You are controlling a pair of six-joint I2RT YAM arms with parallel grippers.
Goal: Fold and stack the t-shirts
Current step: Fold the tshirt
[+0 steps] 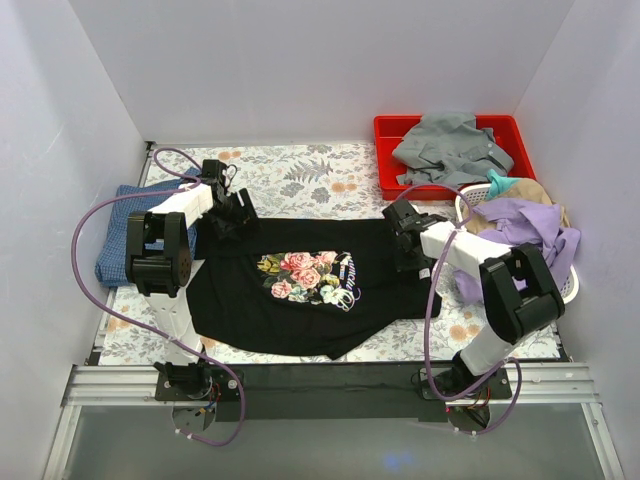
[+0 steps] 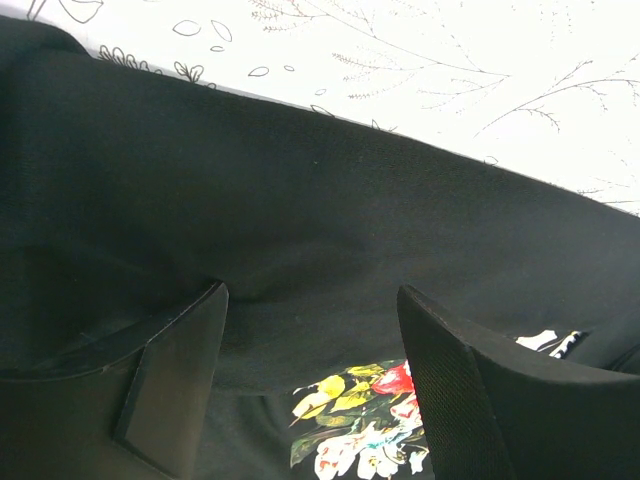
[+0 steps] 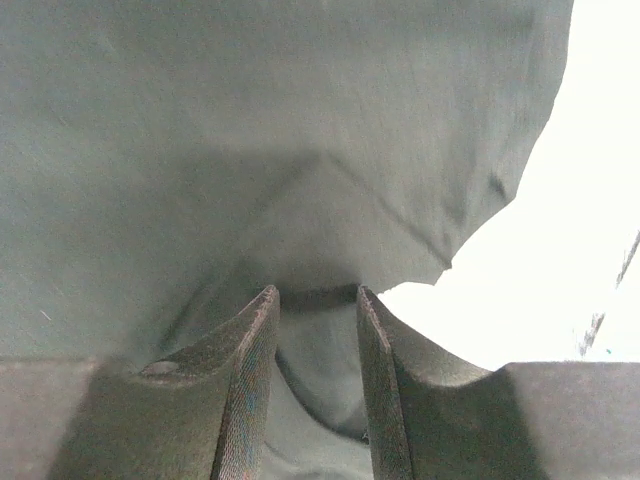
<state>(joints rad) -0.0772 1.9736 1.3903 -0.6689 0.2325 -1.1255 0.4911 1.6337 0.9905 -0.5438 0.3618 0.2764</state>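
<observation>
The black t-shirt (image 1: pixel 300 300) with the pink-rose print lies spread in the middle of the table. My left gripper (image 1: pixel 238 207) is at its far left corner. In the left wrist view the left gripper (image 2: pixel 313 290) is wide open over a fold of the black t-shirt (image 2: pixel 300 200), with the print below. My right gripper (image 1: pixel 402 238) is at the far right corner. In the right wrist view the right gripper (image 3: pixel 318 292) is part open over the black t-shirt (image 3: pixel 250 120). The mottled blue t-shirt (image 1: pixel 122 232) lies folded at the left edge.
A red bin (image 1: pixel 388 130) at the back right holds a grey garment (image 1: pixel 452 148). A white basket (image 1: pixel 570 285) at the right holds purple clothes (image 1: pixel 525 225) and tan ones. A floral tablecloth (image 1: pixel 300 170) covers the table. White walls stand on three sides.
</observation>
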